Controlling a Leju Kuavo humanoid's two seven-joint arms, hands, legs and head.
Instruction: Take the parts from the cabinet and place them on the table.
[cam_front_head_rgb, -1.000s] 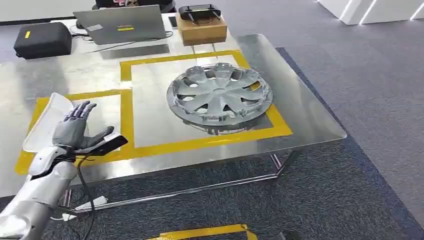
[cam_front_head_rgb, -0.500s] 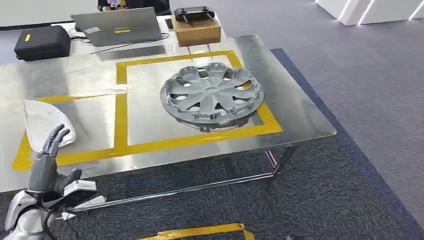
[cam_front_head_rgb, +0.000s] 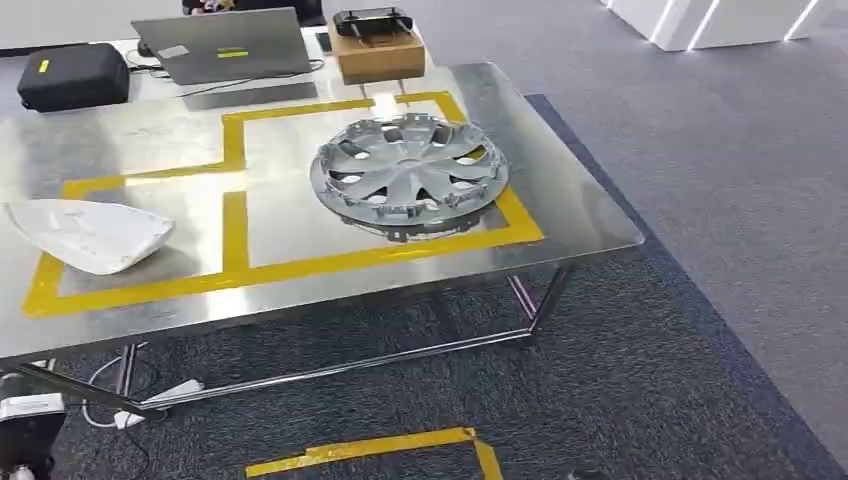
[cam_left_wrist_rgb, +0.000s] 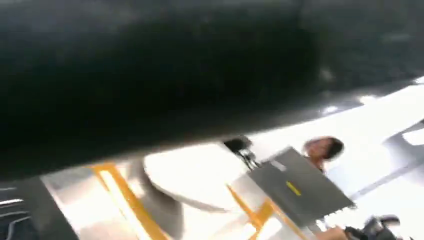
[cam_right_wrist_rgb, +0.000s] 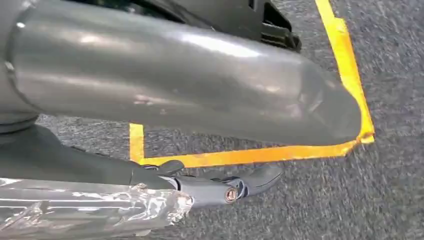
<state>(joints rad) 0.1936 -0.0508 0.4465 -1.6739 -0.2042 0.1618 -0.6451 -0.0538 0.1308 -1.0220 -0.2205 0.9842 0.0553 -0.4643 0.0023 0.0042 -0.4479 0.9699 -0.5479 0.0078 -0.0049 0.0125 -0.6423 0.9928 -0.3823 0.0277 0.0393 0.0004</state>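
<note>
Right hand (cam_right_wrist_rgb: 215, 191) empty (over carpet (cam_right_wrist_rgb: 310, 205)) | white part (cam_front_head_rgb: 90, 235) on table (cam_front_head_rgb: 580, 215), apart

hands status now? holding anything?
Left hand: cannot tell; the left wrist view is mostly dark blur.
Right hand: hangs over the carpet, holds nothing that shows; open or closed cannot be told.
</note>
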